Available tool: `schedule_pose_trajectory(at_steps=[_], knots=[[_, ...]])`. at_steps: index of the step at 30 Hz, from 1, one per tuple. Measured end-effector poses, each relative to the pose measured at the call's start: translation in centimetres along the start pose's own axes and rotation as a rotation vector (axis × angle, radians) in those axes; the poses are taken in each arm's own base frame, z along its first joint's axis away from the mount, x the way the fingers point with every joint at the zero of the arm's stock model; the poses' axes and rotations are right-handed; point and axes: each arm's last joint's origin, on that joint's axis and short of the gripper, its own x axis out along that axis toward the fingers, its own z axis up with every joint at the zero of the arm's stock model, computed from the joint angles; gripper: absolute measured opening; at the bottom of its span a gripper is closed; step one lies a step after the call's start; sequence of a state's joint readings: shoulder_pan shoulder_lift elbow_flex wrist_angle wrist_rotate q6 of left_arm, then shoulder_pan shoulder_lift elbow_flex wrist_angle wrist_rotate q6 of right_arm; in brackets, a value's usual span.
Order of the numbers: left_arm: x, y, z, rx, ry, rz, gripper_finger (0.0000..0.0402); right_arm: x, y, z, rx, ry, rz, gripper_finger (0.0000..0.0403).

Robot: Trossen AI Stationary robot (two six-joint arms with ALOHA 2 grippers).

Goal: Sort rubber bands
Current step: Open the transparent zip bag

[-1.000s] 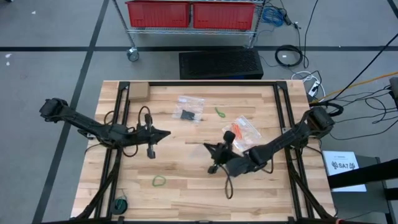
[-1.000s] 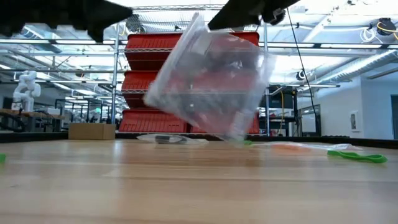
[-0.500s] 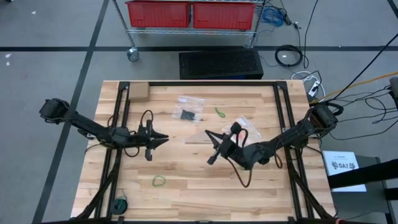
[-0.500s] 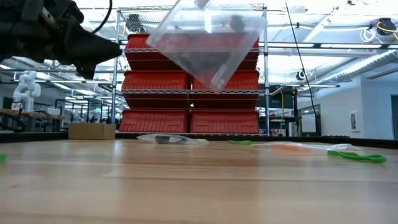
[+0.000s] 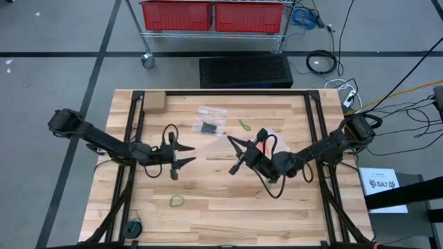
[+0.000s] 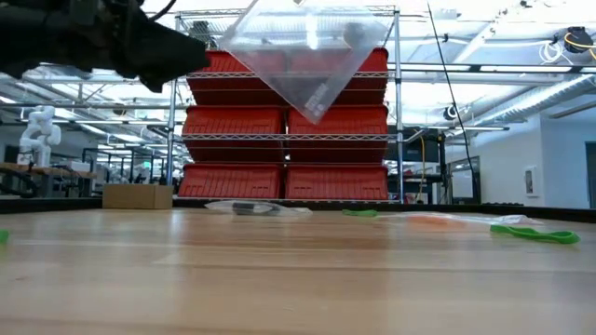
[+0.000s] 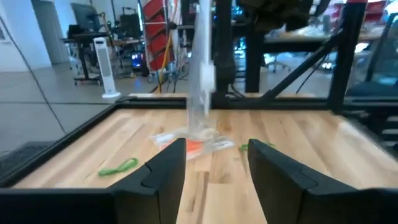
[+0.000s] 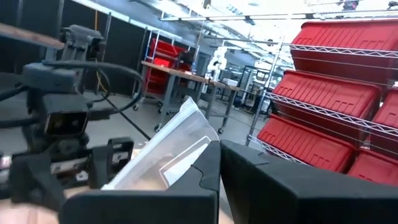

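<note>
My right gripper (image 5: pixel 232 142) is shut on a clear plastic bag (image 6: pixel 303 56), raised high over the table's middle. My left gripper (image 5: pixel 189 153) stands open to the bag's left, facing it, with nothing between its fingers (image 7: pixel 168 168); the bag (image 7: pixel 201 81) shows edge-on beyond them. Loose green rubber bands lie flat on the wood, one far of centre (image 5: pixel 245 124) and one near left (image 5: pixel 177 201). A black band shows inside one flat bag (image 5: pixel 210 127), orange-red ones inside another (image 5: pixel 268 144). My right gripper pinches the clear bag's edge (image 8: pixel 200 151) between its two shut fingers, which point about level toward the table's left. The bag (image 8: pixel 165 158) sticks out ahead of the fingers. It is lifted clear of the table, tilted, one corner (image 6: pixel 312 116) pointing down.
A small cardboard box (image 5: pixel 153 102) sits at the far left corner. A dark green bundle (image 5: pixel 133 227) lies at the near left edge. Black frame rails (image 5: pixel 131 138) run along both sides of the table. Bare wood lies between the arms and the near edge.
My left gripper has opened partway and sunk a little. My right gripper has risen and gone toward the far edge, turning its wrist. The clear bag went up with it and swung round, so that one corner now points down.
</note>
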State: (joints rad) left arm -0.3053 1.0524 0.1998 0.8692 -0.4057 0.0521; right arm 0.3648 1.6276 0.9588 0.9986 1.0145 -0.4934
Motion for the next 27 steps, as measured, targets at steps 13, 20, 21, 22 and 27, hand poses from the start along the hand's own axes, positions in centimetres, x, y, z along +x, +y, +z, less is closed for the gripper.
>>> schedule_pose_trajectory(at_steps=[13,20,21,22,27], knots=[[2.0,0.9,0.4,-0.016,-0.061,0.058,0.0178,0.2,0.0,0.1,0.001,-0.020,0.025,0.0000],[2.1,1.1,0.3,-0.068,-0.056,0.067,0.0159,0.2,0.0,0.1,0.005,-0.024,0.032,0.0000],[2.1,1.1,0.3,-0.074,-0.056,0.071,0.0147,0.2,0.0,0.1,0.005,-0.023,0.032,0.0000],[2.2,1.2,0.3,-0.085,-0.057,0.076,0.0132,0.2,0.0,0.1,0.006,-0.023,0.032,0.0000],[2.3,1.6,0.3,-0.091,-0.060,0.099,0.0024,0.2,0.0,0.0,0.004,-0.020,0.034,0.0000]])
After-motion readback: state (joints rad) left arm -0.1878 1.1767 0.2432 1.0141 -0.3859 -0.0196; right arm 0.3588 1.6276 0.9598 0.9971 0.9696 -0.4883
